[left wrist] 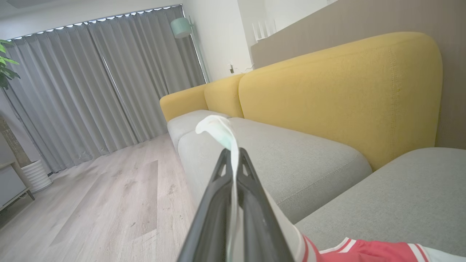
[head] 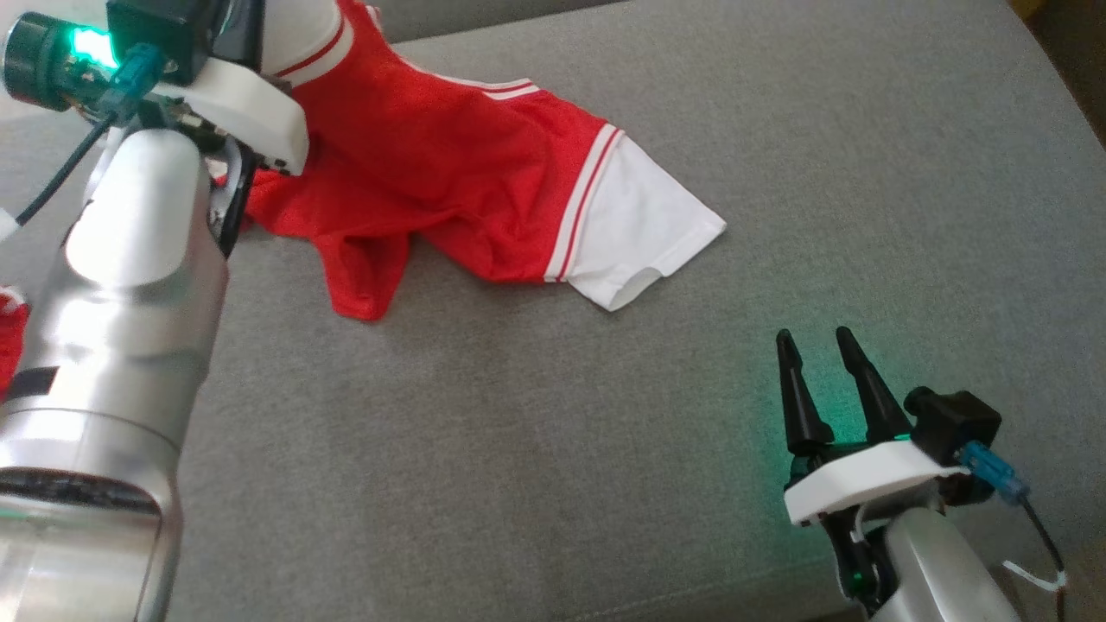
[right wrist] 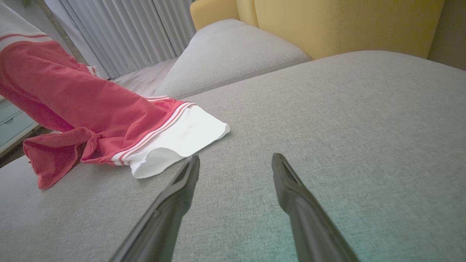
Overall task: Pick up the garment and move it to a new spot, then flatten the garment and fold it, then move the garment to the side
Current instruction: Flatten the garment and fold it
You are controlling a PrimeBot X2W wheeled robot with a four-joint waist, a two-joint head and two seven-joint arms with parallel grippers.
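At the left of the head view, the robot's left pincer (left wrist: 233, 154) is clenched on a white edge of the garment (head: 449, 164), a thin fold of cloth standing up between its two dark fingers in the left wrist view. From that raised hold the red jersey slopes down and to the right across the grey sofa seat (head: 605, 449), its body bunched into loose creases and one red flap trailing toward the front. Its free white sleeve (head: 648, 233), trimmed with red stripes, lies flat on the cushion. Further right, the right pincer (head: 812, 345) hovers low over bare cushion, released, fingers spread and pointing toward that sleeve, near it but apart. A yellow backrest (left wrist: 346, 91) runs behind the seat.

The cloth looks light, thin and limp; it will likely sag and fold on itself wherever it is unsupported, and one hold point leaves the rest dragging. The sleeve's hem or the shoulder seam beside its striped band looks like the best second hold, so the shirt can be stretched between both arms and laid flat.
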